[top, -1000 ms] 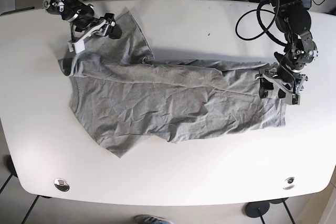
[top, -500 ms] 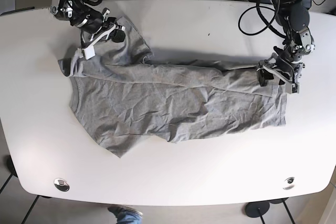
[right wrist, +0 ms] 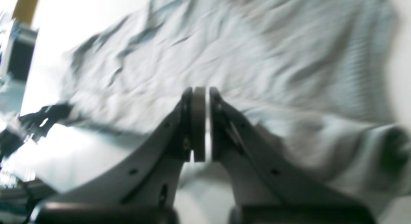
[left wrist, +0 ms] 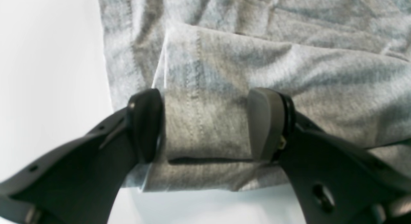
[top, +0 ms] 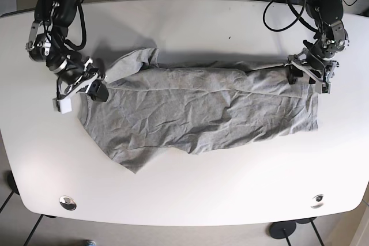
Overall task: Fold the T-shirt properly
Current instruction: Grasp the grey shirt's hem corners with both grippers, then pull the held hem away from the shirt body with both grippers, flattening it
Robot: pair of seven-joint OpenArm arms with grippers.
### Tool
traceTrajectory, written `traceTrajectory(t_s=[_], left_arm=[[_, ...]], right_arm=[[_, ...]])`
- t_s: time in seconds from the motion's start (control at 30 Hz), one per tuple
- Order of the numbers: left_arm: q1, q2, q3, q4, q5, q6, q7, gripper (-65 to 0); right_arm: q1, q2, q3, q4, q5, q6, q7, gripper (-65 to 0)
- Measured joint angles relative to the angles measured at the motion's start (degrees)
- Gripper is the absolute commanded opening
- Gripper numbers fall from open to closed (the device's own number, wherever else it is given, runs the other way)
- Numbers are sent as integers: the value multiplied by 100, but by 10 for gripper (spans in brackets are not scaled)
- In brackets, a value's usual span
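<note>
A crumpled grey T-shirt (top: 202, 113) lies spread across the white table (top: 190, 200), its upper left part folded over. At the shirt's left edge my right gripper (top: 95, 87) is shut; the blurred right wrist view shows its fingers pressed together (right wrist: 199, 89) above the T-shirt (right wrist: 224, 40). My left gripper (top: 308, 75) sits at the shirt's upper right corner. In the left wrist view it is open (left wrist: 205, 124), its fingers (left wrist: 146, 124) astride a folded hem of the T-shirt (left wrist: 289, 66).
Two round metal fittings (top: 68, 202) (top: 317, 200) sit near the table's front corners. Black cables (top: 277, 15) loop over the table behind my left arm, and more gear lies past the back edge.
My right gripper swung from the back left down to the shirt's left edge, dragging the sleeve down and over. The left gripper shifted slightly back at the right hem.
</note>
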Motion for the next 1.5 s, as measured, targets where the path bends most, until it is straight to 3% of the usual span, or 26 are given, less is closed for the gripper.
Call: traceTrajectory(t_s=[0.17, 0.33, 0.4, 0.5, 0.67, 0.7, 0.77, 0.9, 1.03, 1.07, 1.17, 1.2, 1.23, 1.3, 1.5], left_arm=[[0, -9, 0, -2, 4, 0, 0, -260], [0, -11, 0, -2, 0, 0, -2, -260], [2, -7, 0, -2, 2, 2, -2, -260], [0, -4, 0, -2, 0, 2, -2, -260], [0, 7, 0, -2, 0, 20, -4, -260], [0, 7, 0, -4, 2, 20, -4, -260], [0, 9, 0, -4, 2, 20, -4, -260], [0, 7, 0, -2, 2, 20, -4, -260], [0, 2, 2, -4, 2, 20, -4, -260], [0, 4, 2, -4, 2, 20, -2, -260], [0, 0, 2, -4, 0, 20, -4, -260], [0, -2, 2, -4, 2, 20, -2, -260], [0, -2, 2, -4, 2, 20, -2, -260], [0, -2, 2, -4, 2, 20, -2, -260], [0, -7, 2, -4, 2, 20, -2, -260]], right_arm=[[566, 308, 4, -280, 72, -15, -197, -614], [-538, 234, 17, 503, 107, -31, -461, -338], [-1021, 44, 63, 577, 70, -35, -400, -273], [-1473, -175, 216, 557, -98, -35, -144, -260], [-1471, -557, 227, 120, -1193, 15, -98, -257], [-1412, -614, 227, 0, -1292, 50, -107, -257], [-1303, -658, 227, -175, -1290, 330, -96, -257], [-1099, -682, 240, -570, -1165, 470, 79, -263], [-1014, -737, -2, -710, -1067, 487, 203, -292], [-1003, -767, -63, -713, -1080, 485, 195, -342], [-1023, -901, -87, -750, -1086, 483, 68, -591], [-1043, -925, -87, -752, -1110, 474, 59, -645], [-1062, -938, -66, -754, -1126, 472, 52, -621], [-1102, -938, -52, -457, -1281, 448, -57, -633], [-1283, -914, -20, 1071, -1202, 942, -74, -633]])
